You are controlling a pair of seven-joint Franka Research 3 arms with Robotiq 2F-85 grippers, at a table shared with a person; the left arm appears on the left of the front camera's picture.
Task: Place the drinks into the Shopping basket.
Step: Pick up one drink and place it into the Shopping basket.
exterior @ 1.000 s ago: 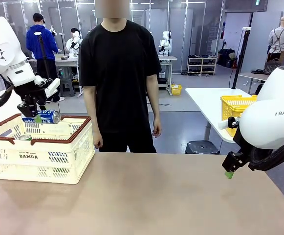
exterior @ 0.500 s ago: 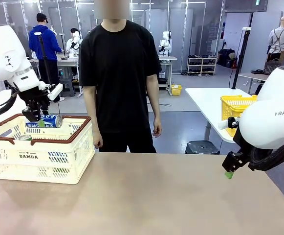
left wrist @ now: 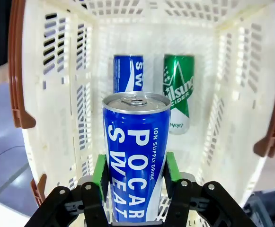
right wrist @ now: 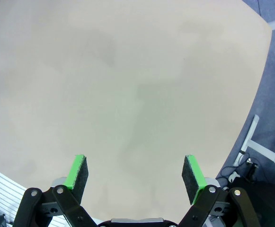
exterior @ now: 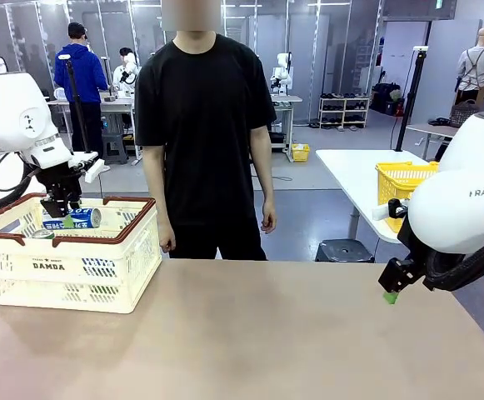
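I see my left fingers (left wrist: 135,177) squeezing a blue metal can with white letters (left wrist: 135,156) over the cream plastic basket with the brown-red rim (exterior: 100,254) at the left of the bench (exterior: 291,333). A second blue can (left wrist: 128,72) and a green can (left wrist: 179,90) lie inside. My right fingers (right wrist: 136,177) are wide open, holding nothing.

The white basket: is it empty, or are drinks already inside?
Not empty. Shopping basket holds a blue can and a green can lying on its floor.
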